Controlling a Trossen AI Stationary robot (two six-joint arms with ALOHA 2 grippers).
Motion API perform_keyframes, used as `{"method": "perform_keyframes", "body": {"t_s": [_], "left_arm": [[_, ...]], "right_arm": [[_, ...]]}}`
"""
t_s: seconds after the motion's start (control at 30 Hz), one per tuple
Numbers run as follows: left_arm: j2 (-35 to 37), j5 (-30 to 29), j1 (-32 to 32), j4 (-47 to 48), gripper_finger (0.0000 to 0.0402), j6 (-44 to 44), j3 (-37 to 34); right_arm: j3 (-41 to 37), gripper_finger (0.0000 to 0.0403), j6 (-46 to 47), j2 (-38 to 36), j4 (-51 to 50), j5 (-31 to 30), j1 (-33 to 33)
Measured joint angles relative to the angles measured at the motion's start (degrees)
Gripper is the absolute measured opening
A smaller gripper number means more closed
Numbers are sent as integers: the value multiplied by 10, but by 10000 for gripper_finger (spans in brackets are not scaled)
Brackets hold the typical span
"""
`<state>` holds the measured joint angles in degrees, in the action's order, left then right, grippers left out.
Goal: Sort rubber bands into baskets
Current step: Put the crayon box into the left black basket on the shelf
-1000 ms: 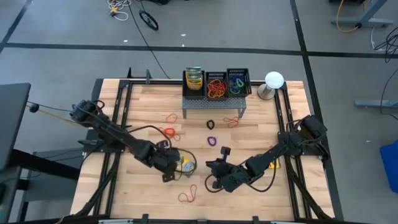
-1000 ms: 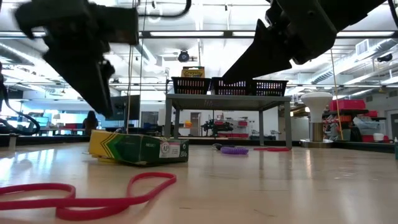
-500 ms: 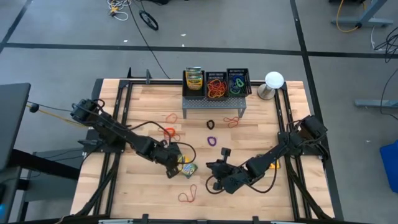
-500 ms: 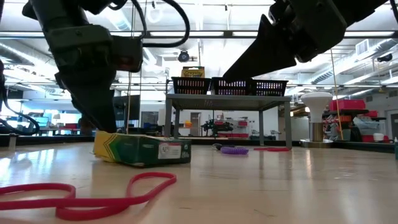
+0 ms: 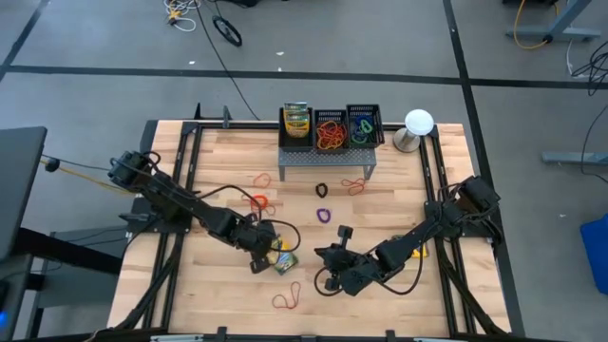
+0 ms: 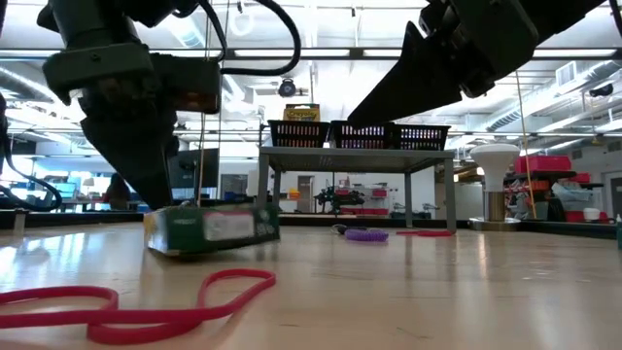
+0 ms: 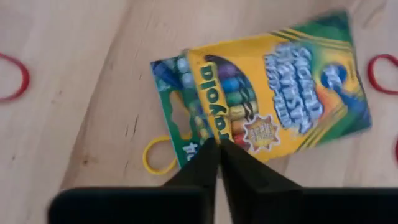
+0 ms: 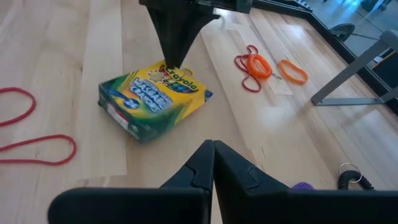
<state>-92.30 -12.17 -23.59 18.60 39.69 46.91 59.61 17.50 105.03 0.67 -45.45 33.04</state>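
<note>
Nearest the table's front edge, a red rubber band (image 5: 287, 301) is seen lying loose on the wood, untouched. Just beyond it, the left gripper (image 7: 217, 149) is found with its fingers clenched tip to tip at the top edge of a crayon box (image 5: 283, 256); whether the cardboard flap is actually pinched cannot be told. A yellow band (image 7: 157, 157) is noted half under the box, so shifting the box appears to be the step in hand. The box should be dragged low and slowly, clear of that band, so that the band is not carried along. The right gripper (image 8: 212, 146) hangs just beside the box, shut on nothing. Farther off, orange bands (image 5: 258, 201) and a purple band (image 5: 323, 215) remain unsorted. At the far edge, the baskets (image 5: 332, 129) sit on a grey stand (image 5: 325, 159).
</note>
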Motion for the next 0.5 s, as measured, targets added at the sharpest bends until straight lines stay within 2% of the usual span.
{"method": "perform_keyframes", "body": {"t_s": [0.07,0.27,0.4,0.5], "left_arm": [[6,-9,0,1,9,-22,6],[35,-92,-4,26,5,-118,44],[42,-204,-22,29,4,-188,49],[36,-298,-41,26,3,-236,49]], "right_arm": [[0,16,5,0,0,0,0],[0,14,46,-6,-6,17,5],[0,5,56,-24,-44,-25,15],[-14,4,66,-28,-20,-27,0]]}}
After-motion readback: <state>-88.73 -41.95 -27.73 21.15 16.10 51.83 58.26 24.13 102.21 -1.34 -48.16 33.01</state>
